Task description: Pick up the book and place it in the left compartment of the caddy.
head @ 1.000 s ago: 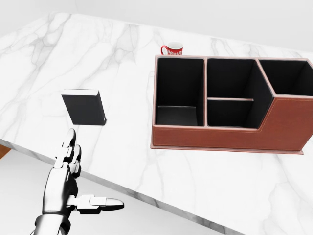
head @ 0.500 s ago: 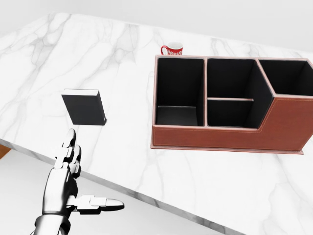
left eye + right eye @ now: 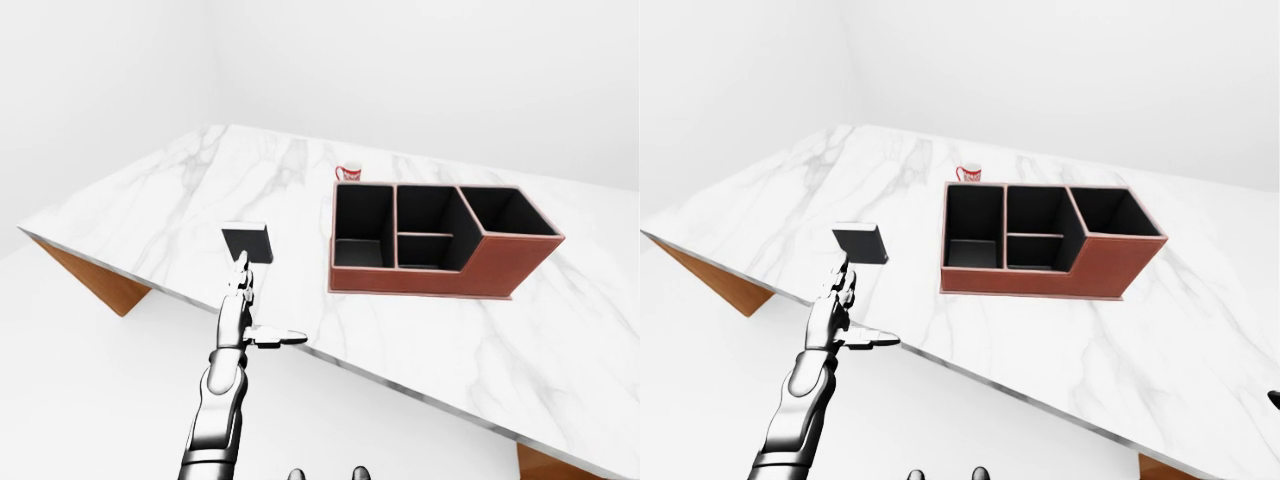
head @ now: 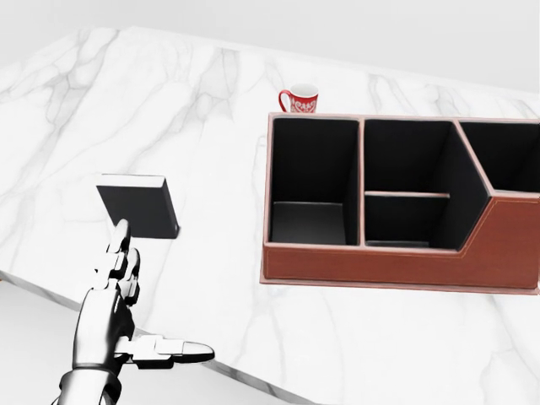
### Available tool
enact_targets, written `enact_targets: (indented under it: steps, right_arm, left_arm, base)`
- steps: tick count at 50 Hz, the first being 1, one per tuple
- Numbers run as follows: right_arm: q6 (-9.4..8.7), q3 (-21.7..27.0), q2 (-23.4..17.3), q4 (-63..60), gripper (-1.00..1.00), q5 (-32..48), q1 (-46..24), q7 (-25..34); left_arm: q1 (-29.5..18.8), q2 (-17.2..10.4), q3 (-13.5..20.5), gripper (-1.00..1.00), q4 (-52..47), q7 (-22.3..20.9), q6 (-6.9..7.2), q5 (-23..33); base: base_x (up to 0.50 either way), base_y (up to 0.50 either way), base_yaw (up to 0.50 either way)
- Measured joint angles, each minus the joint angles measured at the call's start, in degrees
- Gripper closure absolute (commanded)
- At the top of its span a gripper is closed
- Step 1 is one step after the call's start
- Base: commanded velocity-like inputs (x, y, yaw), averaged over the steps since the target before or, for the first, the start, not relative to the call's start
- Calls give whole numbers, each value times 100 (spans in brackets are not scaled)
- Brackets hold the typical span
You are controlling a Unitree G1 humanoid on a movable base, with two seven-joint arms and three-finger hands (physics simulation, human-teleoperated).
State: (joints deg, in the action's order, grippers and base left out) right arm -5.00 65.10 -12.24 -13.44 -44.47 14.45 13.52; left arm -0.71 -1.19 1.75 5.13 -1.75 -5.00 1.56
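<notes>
Open silver left hand (image 4: 114, 316) just short of the upright black book (image 4: 138, 205); clumsy fingers could shove it away.

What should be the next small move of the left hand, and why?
Probably reach the left hand a little further toward the top of the head view, over the book. Its fingers are open and their tips only just meet the book's near edge in that view, so nothing is grasped yet. The book stands upright on the table, left of the caddy.

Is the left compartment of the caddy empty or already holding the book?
Empty. The caddy's left compartment shows only its dark bare floor, while the book stands upright on the marble table, apart from the caddy.
</notes>
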Motion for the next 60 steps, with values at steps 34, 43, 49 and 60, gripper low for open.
enact_targets:
  steps: [34,43,49,60]
  right_arm:
    - [0,-31,-4,49,-100,-5,-5,3]
    - [0,-26,-9,36,-100,-12,-4,-2]
    - [0,-20,-4,20,-100,-4,-6,6]
    - [0,-18,-1,11,-100,1,-5,16]
  left_arm:
    - [4,2,-5,-100,22,5,0,14]
    - [-3,1,-4,-100,40,-3,0,8]
    - [20,5,-10,-100,-16,-39,0,-24]
    - [50,11,-21,-100,-83,-69,0,-39]
  base:
    - [17,8,0]
    - [18,8,0]
    - [17,8,0]
    - [17,8,0]
